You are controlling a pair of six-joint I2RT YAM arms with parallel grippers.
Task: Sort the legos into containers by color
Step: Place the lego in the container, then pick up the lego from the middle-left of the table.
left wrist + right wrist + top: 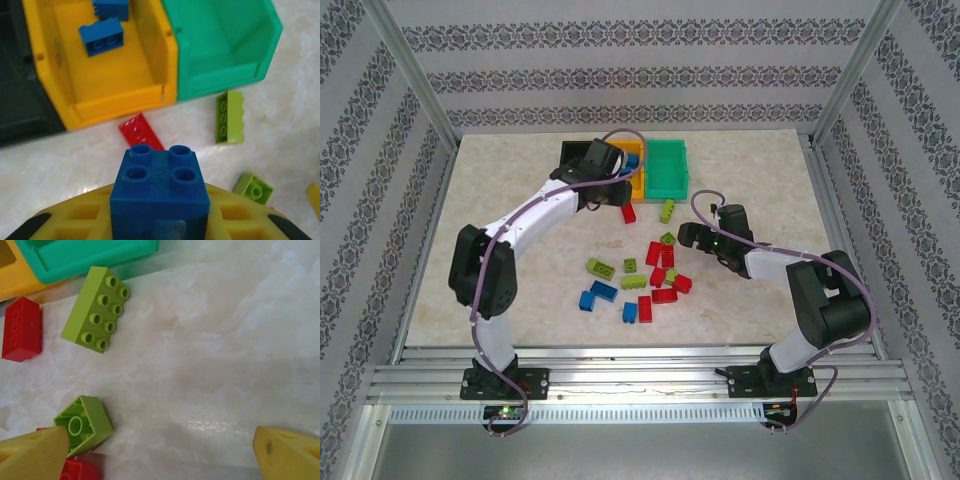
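Blue brick point(159, 192) right up in the left wrist view, studs up, pinched between the yellow pads point(75, 220) of the left gripper point(159, 227). The jaws are pressed in on its sides, and it looks like a firm carry. The gripper hangs just short of the bins on their near side, which fits a brick that is about to be dropped with its own colour.

Over on the far left sits the black bin point(20, 100); too little of its inside shows to say what it holds. Next along is the orange-yellow bin point(120, 100), with two blue bricks point(101, 36) lying on its floor, so I'd call that the blue bin and the target here. Watch the red brick point(141, 131), though. It lies on the table point(500, 250) just before the bin's near wall, between the carried piece and the drop, so the gripper needs to go in high.

Touching the orange-yellow bin on its right is the teal bin point(220, 75). A long lime brick point(96, 309) lies just beside its near wall, perhaps waiting its turn.

Further right, the right gripper point(160, 450) hovers over bare table, fingers spread wide with nothing between them. A small lime brick point(82, 422) sits by its left fingertip, likely the next pick. The loose legos point(640, 280) lie mid-table between the arms, so plenty of sorting is left.
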